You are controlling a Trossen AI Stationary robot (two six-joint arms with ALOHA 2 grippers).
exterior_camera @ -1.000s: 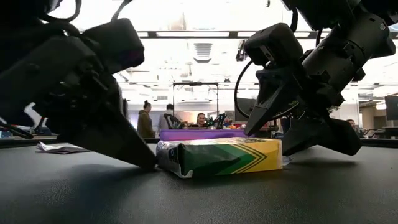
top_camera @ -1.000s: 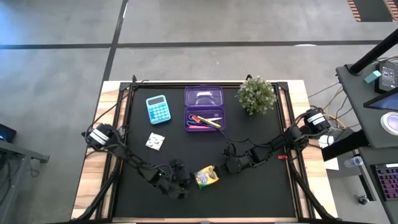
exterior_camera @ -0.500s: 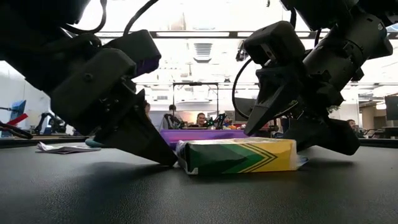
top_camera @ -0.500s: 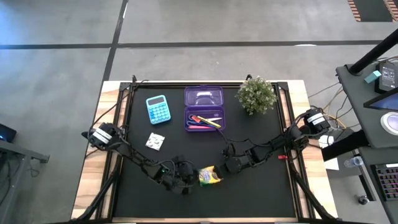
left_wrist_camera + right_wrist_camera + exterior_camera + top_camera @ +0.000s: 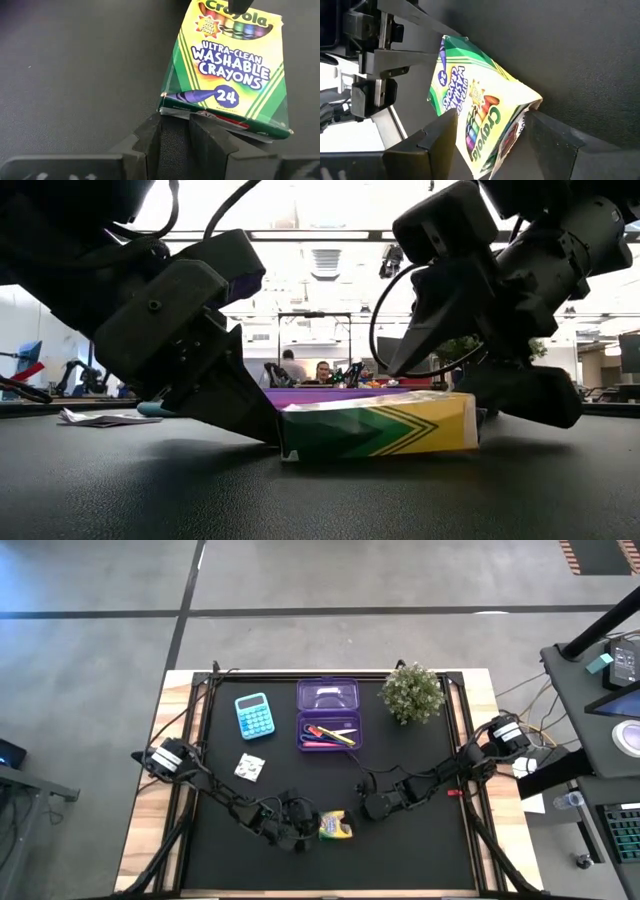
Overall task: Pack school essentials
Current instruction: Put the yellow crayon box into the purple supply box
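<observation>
The crayon box point(image 5: 336, 827) lies flat on the black mat point(image 5: 420, 850) near the front of the table, w/ both grippers at it. The left gripper point(image 5: 175, 131) is low on the mat at one short end of the box; its two dark fingers point(image 5: 148, 135) sit close together w/ just a thin gap, tips touching the box's end, not clamped on it. In the low view that gripper point(image 5: 262, 430) slopes down to the mat & meets the box point(image 5: 380, 425) at its end. The right gripper point(image 5: 490, 130) is at the other end, fingers point(image 5: 440, 131) spread wide apart, one on each side of the box point(image 5: 475, 107); can't tell if they press on it. In the high view the right gripper point(image 5: 366, 808) is just beside the box & the left one point(image 5: 300, 830) is on the other side. Farther back in the middle is a purple pencil case point(image 5: 328, 714), lid open, w/ pens point(image 5: 335, 734) in it, pink, red & yellow. Left of the case is a blue calculator point(image 5: 254, 715). A small white packet point(image 5: 250, 768) lies btwn the calculator & the left arm. A potted green plant point(image 5: 413, 692) stands at the back right corner. People point(image 5: 322, 372) show far off in the room behind the table
</observation>
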